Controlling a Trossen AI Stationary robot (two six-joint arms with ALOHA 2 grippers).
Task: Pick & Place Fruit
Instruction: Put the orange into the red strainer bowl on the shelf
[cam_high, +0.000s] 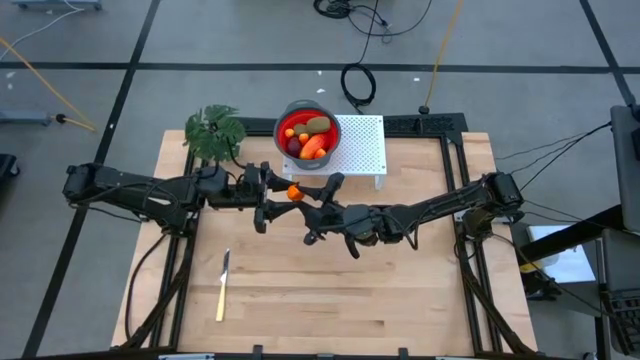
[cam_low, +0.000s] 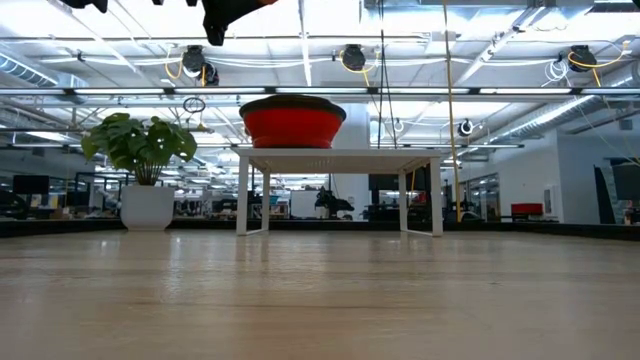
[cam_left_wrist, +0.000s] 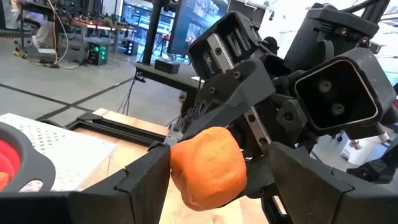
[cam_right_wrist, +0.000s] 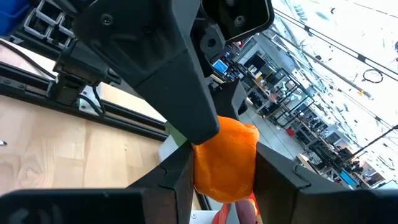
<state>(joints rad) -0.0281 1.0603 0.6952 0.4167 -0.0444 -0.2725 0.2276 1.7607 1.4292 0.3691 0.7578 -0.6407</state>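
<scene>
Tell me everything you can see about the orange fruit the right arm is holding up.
The orange fruit is a small rounded lump with a matte, faintly dimpled skin, like a toy mandarin. It is held in the air above the wooden table, just in front of the white stand carrying the red bowl. The left gripper and the right gripper meet at it from opposite sides, but only the right one's dark jaws press against it. Nothing else touches it.

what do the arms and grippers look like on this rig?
Both arms are matte black, jointed segments with rounded housings. The left arm and right arm have dark cables running back to their bases. The left gripper and right gripper have flat, angular black fingers on silver slide rails. A boxy black wrist camera with two lenses sits above the right gripper. No markings legible.
</scene>
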